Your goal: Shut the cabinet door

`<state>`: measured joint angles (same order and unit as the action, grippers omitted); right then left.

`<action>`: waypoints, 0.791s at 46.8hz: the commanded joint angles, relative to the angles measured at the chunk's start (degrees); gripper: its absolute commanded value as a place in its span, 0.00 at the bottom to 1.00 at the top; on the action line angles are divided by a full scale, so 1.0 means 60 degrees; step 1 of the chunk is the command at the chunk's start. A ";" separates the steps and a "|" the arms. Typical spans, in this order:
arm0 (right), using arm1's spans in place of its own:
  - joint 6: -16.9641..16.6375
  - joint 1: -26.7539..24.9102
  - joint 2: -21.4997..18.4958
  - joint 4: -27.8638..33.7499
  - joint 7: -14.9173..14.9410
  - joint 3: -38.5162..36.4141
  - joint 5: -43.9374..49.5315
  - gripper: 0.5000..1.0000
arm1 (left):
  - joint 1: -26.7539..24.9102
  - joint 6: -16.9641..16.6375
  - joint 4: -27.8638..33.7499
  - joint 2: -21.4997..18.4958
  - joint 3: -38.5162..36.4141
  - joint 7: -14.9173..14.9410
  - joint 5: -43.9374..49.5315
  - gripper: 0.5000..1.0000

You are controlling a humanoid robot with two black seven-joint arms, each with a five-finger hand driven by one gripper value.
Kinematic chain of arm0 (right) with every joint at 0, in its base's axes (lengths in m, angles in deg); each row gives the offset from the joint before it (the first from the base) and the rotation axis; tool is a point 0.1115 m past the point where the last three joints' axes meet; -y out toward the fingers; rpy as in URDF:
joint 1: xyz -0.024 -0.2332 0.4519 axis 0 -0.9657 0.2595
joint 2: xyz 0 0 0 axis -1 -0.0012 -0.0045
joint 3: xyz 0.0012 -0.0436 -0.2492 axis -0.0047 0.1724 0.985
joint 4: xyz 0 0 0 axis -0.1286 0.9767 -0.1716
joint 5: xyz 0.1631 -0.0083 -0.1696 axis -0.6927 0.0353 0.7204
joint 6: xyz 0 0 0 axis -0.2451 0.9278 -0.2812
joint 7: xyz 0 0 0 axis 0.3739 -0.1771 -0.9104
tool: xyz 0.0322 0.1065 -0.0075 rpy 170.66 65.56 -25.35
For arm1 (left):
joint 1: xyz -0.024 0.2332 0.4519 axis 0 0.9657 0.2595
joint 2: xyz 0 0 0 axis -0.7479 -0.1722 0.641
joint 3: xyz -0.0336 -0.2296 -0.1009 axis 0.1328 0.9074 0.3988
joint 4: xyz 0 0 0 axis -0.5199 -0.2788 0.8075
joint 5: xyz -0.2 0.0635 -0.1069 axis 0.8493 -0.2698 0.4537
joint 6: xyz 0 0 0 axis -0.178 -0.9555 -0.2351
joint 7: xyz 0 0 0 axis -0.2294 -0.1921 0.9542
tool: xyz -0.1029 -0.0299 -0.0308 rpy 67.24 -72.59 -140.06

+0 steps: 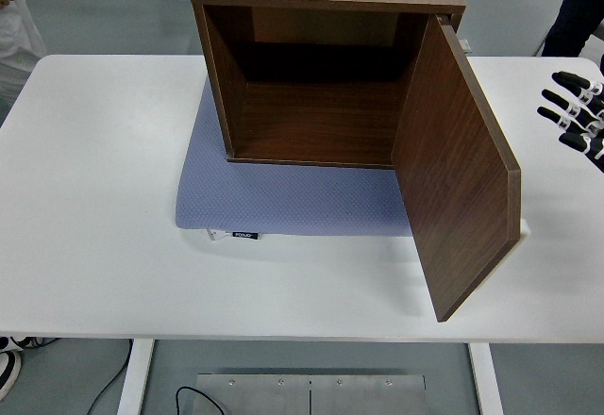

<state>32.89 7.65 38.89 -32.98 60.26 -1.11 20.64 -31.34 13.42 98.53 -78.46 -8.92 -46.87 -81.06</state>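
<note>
- A brown wooden cabinet [321, 66] is placed on the far middle part of the white tabletop [94, 198], with its open front turned toward the near edge.
- The inside of the cabinet is seen as a brown, partly shaded space; it is empty.
- The cabinet door [458, 170] is hinged on the right side of the cabinet and is swung wide open, so that it points out toward the near right of the tabletop.
- The lower outer corner of the door is seen close to the near edge of the tabletop.
- A blue-grey mat [283, 198] is laid under the cabinet and is spread out in front of it; a small dark label [244, 235] is seen on its near edge.
- The right hand [576, 113] is seen at the right edge of the picture, above the tabletop, well apart from the door.
- Its black fingers [557, 97] are held spread and stretched toward the left, and nothing is held in them.
- A person [14, 19] is partly seen at the top left corner, and a dark-clothed person [580, 5] at the top right corner.
</note>
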 commanded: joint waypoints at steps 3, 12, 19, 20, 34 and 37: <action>-0.0135 -0.0426 0.0142 -0.0025 0.0036 -0.0177 -0.0015 1.00 | -0.0009 0.0000 0.0000 0.0000 0.0000 -0.0003 0.0000 1.00; -0.0135 -0.1129 0.0230 -0.0054 -0.0008 -0.0704 0.0000 1.00 | -0.0009 0.0000 0.0000 0.0000 0.0000 -0.0003 0.0000 1.00; -0.0135 -0.1290 0.0450 -0.0054 -0.0139 -0.0968 0.0029 1.00 | -0.0009 0.0000 0.0000 0.0000 0.0000 -0.0003 0.0000 1.00; -0.0135 -0.1320 0.0479 -0.0054 -0.0183 -0.1012 0.0043 1.00 | 0.0006 0.0000 0.0000 0.0000 0.0000 -0.0003 0.0000 1.00; -0.0135 -0.1876 0.0669 0.0019 -0.0828 -0.1656 0.0044 1.00 | -0.0009 0.0000 0.0000 0.0000 0.0000 -0.0003 0.0000 1.00; -0.0135 -0.1979 0.0772 0.0048 -0.0828 -0.1803 0.0029 1.00 | 0.0006 0.0000 0.0000 0.0000 0.0000 -0.0003 0.0000 1.00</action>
<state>32.08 -3.73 43.04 -32.85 55.31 -11.06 20.90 -31.34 13.43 98.53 -78.46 -8.91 -46.90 -81.06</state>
